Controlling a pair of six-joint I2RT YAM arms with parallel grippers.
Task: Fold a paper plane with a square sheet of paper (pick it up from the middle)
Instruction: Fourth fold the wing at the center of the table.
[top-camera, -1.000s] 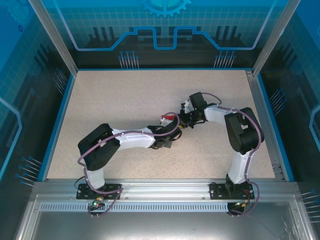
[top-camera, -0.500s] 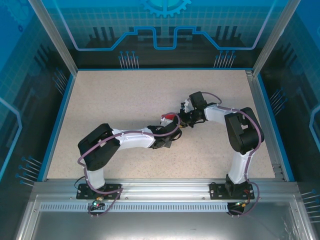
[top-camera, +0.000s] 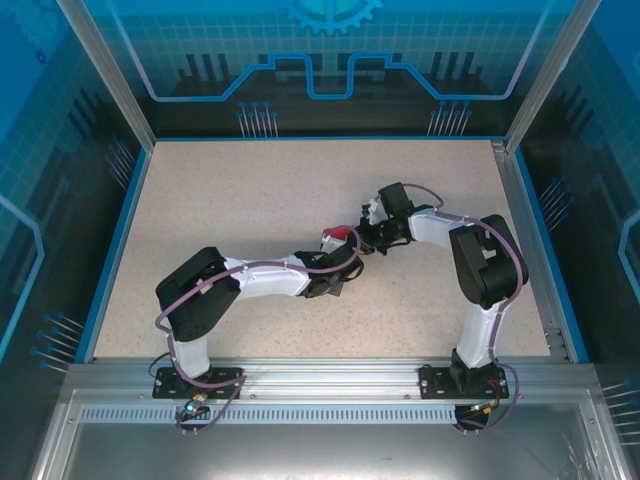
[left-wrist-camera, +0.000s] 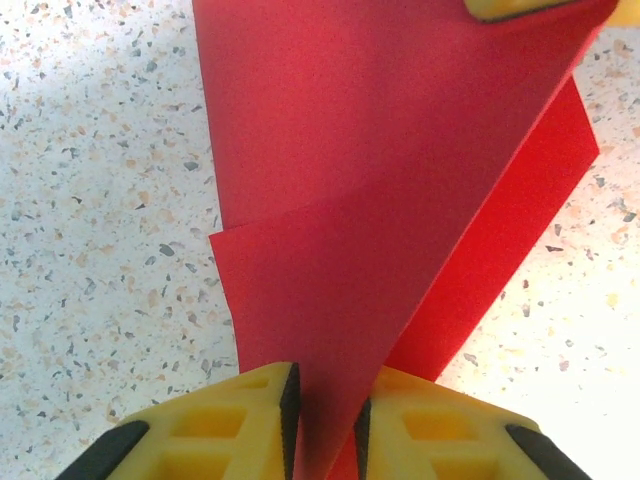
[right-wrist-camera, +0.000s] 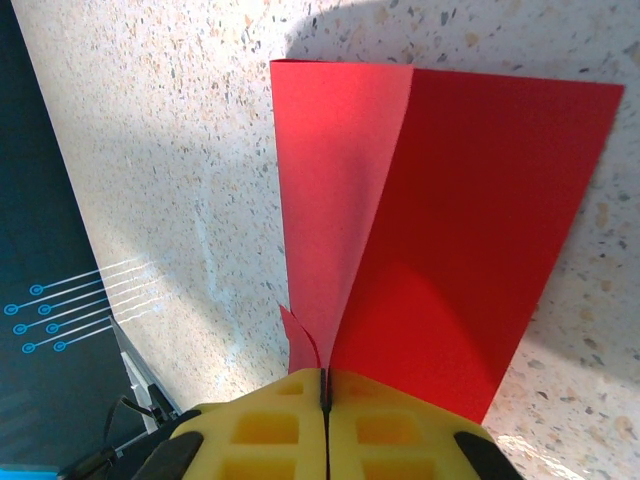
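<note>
The square sheet of paper (top-camera: 340, 236), bright red, sits mid-table where both grippers meet. In the left wrist view the sheet (left-wrist-camera: 380, 150) is folded, with a raised flap running down between my left gripper (left-wrist-camera: 325, 420) jaws. These jaws stand a narrow gap apart around the flap. A yellow fingertip (left-wrist-camera: 510, 8) of the right gripper touches the sheet's far corner. In the right wrist view the sheet (right-wrist-camera: 460, 220) rises as a tented fold, and my right gripper (right-wrist-camera: 325, 378) is shut on its ridge. From above, the left gripper (top-camera: 347, 256) and right gripper (top-camera: 366, 240) almost touch.
The speckled beige tabletop (top-camera: 250, 190) spreads out on all sides of the paper. Blue rails (top-camera: 110, 250) and dark, blue-patterned walls (top-camera: 330, 60) border it. The right arm's elbow (top-camera: 485, 260) stands to the right of the paper.
</note>
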